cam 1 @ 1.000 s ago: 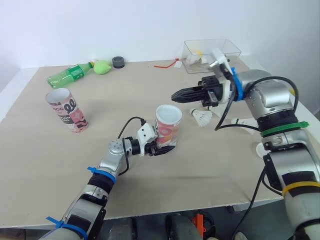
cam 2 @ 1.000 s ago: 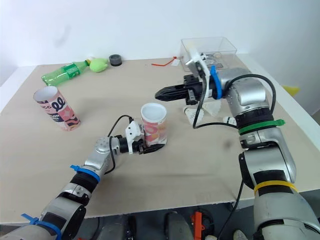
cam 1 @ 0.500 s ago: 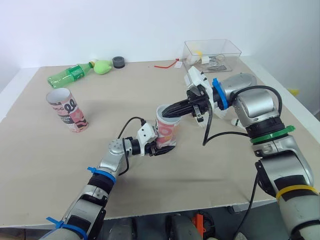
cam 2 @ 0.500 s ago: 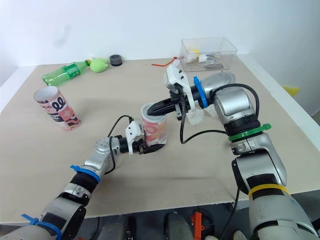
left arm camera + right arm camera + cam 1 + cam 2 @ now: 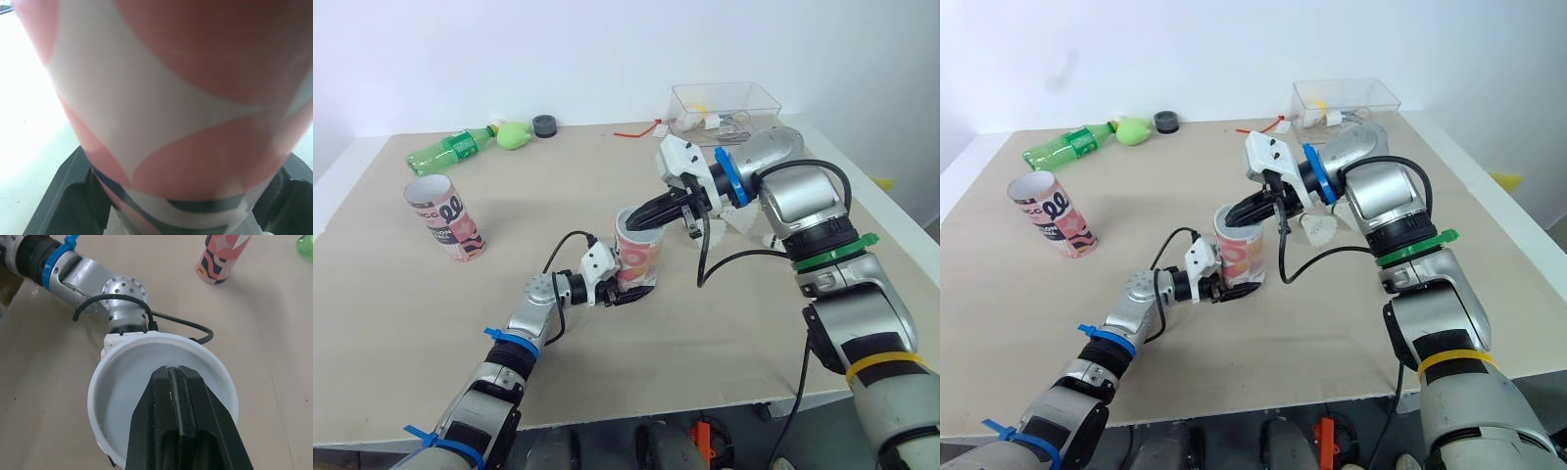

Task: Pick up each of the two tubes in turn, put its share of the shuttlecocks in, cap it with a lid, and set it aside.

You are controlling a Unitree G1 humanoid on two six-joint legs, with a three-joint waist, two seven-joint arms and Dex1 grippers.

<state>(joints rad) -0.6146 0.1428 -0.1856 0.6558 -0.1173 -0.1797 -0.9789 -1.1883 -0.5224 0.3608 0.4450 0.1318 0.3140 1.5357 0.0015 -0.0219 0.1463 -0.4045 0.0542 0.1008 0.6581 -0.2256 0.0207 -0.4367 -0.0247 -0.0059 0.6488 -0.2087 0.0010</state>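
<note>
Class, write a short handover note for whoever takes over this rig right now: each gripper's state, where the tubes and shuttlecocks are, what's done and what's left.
Left gripper: held part open by the near tube, gripping it near its base.
Right gripper: shut, tips at that tube's white lid, with nothing seen in its grip.
Second tube: stands open on the left of the table, untouched.
At least two shuttlecocks lie on the table to the right of the near tube.
Done: near tube gripped; its contents cannot be seen.
Left: load the shuttlecocks, cap the second tube, set both tubes aside.
</note>
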